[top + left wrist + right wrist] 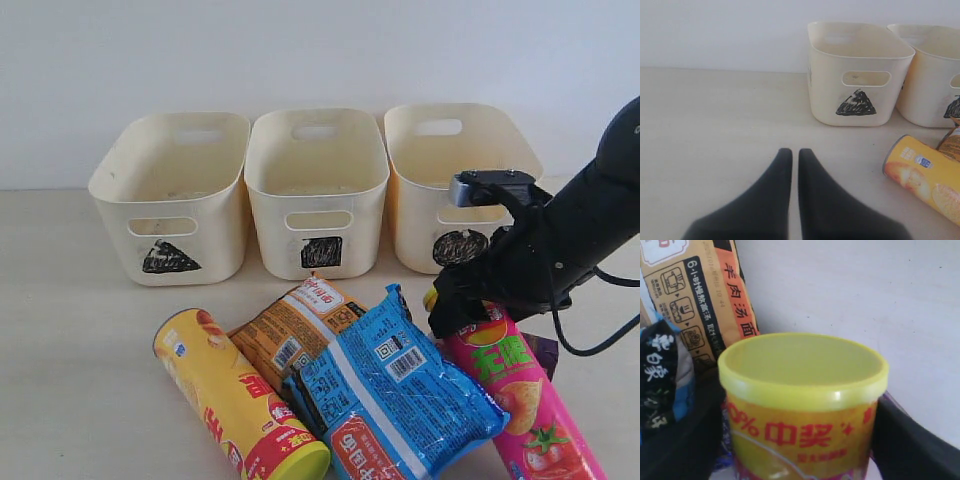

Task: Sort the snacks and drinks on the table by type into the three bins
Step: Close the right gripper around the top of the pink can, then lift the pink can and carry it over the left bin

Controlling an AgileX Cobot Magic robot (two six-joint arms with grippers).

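The pink-green chip can (515,395) lies on the table (70,330) at the right. My right gripper (462,305) is at its lid end; in the right wrist view its fingers (900,440) press both sides of the can (802,405) below the yellow-green lid. The blue packet (400,390) and orange-brown packet (295,330) lie beside it, with the yellow-red can (235,400) at their left. A sliver of the dark purple carton (543,352) shows behind the pink can. The blue-and-white carton is hidden. My left gripper (795,152) hangs shut over bare table, holding nothing.
Three cream bins stand in a row at the back: triangle (170,200), square (318,190) and circle (420,210). No items show inside them. The triangle bin (860,75) and yellow-red can (927,177) lie ahead of my left gripper.
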